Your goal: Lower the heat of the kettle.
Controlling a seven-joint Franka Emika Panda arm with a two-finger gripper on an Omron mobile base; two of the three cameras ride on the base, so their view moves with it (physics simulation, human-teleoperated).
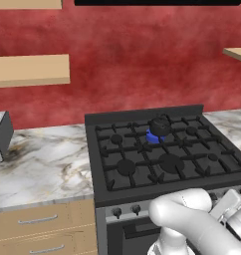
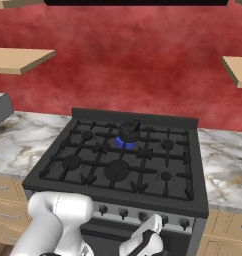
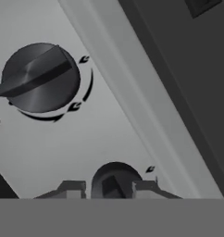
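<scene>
The kettle (image 1: 160, 127) (image 2: 128, 132), small, squat and black, sits on the stove's rear middle burner over a blue flame (image 1: 153, 137) (image 2: 123, 144). My gripper (image 3: 109, 189) (image 2: 156, 220) is low at the stove's front panel, among the row of knobs. In the hand view its two fingertips (image 3: 71, 189) flank a dark round knob (image 3: 115, 178) and stand open around it. A second, larger-looking knob (image 3: 40, 78) with a raised ridge is on the panel up and to the left.
The black stove (image 1: 142, 117) stands between marble counters (image 1: 43, 164) (image 2: 225, 165). A grey appliance (image 1: 0, 134) is on the left counter. Wooden drawers (image 1: 40, 226) lie below it, and wooden shelves (image 1: 30, 69) (image 2: 238, 67) hang on the red wall.
</scene>
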